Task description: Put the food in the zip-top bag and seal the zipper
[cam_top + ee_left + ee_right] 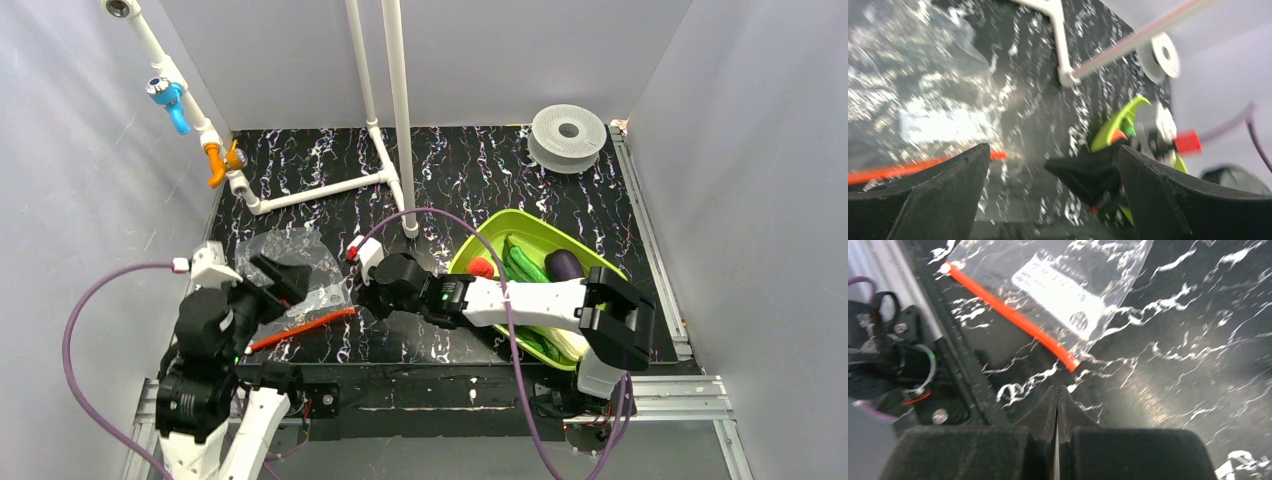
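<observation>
Nothing is packed yet: the food (pixel 522 262) sits at 3 o'clock from the empty zip-top bag (pixel 292 252); left claw (pixel 283 278) apart, right claw (pixel 1057 390) together.

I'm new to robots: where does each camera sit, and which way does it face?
Top external: above and behind, looking down at the table; both arms show.
Left wrist: on the left arm, facing across the zip-top bag toward the lime-green tray; open left gripper shows.
Right wrist: on the right arm, looking down at the zipper; shut right gripper shows.
Shared: all see the zipper.
</observation>
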Tool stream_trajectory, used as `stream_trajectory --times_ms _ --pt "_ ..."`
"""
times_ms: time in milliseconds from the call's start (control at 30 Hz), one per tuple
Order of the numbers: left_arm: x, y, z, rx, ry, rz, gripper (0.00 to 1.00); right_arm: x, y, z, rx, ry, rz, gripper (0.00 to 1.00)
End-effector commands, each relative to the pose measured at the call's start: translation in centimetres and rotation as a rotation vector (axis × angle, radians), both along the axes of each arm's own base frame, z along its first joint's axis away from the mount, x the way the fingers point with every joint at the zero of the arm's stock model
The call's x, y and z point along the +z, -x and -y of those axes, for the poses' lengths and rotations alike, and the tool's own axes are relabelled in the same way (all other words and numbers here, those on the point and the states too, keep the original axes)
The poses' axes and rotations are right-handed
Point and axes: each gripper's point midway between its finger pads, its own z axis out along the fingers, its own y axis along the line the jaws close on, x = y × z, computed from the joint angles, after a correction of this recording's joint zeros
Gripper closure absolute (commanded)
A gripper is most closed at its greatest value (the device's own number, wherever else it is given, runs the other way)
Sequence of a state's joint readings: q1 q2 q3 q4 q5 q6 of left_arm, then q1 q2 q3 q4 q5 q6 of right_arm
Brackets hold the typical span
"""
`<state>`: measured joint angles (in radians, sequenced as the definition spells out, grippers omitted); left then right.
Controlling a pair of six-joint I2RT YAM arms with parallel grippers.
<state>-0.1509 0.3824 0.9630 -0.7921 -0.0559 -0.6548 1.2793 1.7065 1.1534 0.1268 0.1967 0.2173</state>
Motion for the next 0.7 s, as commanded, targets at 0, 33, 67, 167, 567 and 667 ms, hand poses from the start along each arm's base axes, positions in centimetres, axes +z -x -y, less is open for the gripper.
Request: stream_trajectory --times_ms 0,33,67,167,567,667 --pt "-2.2 4.7 3.4 -0.141 0.186 -0.140 0.01 -0.7 3.3 2.1 0.056 -0.006 -0.256 0.99" --pt "-2.1 5.0 3.3 -0.139 0.183 -0.142 0.01 -0.5 3.8 2.1 0.097 -0.007 -0.250 0.99" --pt "-2.2 5.3 3.1 -0.128 0.177 -0.159 0.01 -0.7 4.1 2.3 0.123 0.012 -0.238 0.99" --pt "-2.8 6.3 2.1 -0.074 0.161 -0.218 0.01 -1.8 4.4 2.4 0.128 0.071 -0.274 0.82" --pt "-2.2 7.6 3.2 -0.146 0.167 -0.284 0.01 -3.1 2.1 -2.8 -0.164 -0.071 -0.832 0.17" --pt "-0.9 7.9 4.9 -0.270 0.189 -0.244 0.01 -5.1 -0.2 -3.5 -0.292 -0.033 -0.846 0.08"
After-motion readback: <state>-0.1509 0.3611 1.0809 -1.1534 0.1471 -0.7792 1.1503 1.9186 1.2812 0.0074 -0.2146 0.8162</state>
